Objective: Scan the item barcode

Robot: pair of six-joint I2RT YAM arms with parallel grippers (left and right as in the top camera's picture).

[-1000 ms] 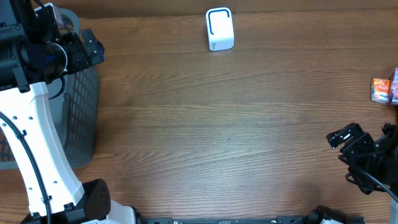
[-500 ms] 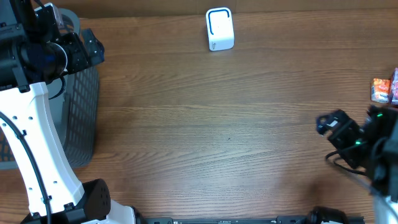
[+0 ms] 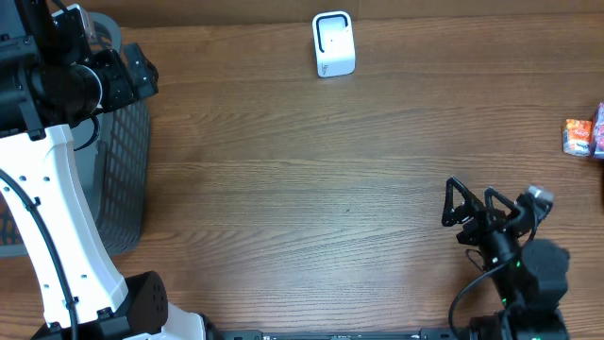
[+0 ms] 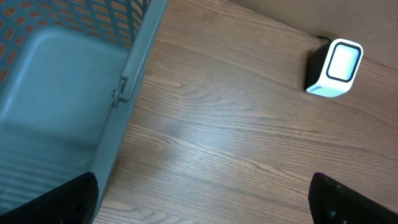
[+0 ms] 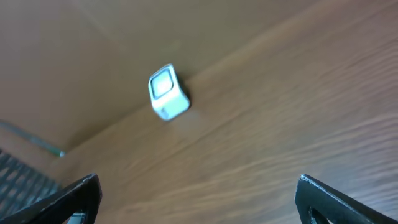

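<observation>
Overhead: left pincer [image 3: 142, 72] and right pincer [image 3: 475, 209] spread; scanner [image 3: 333, 43] at far edge, item [image 3: 578, 136] at right edge.

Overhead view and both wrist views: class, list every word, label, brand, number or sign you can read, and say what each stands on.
No text can be read in any view.
white scanner: a faint mark under its window, too small to read.
colourful packet at the table's right edge: print too small and blurred to read.
grey basket: no lettering visible.
</observation>
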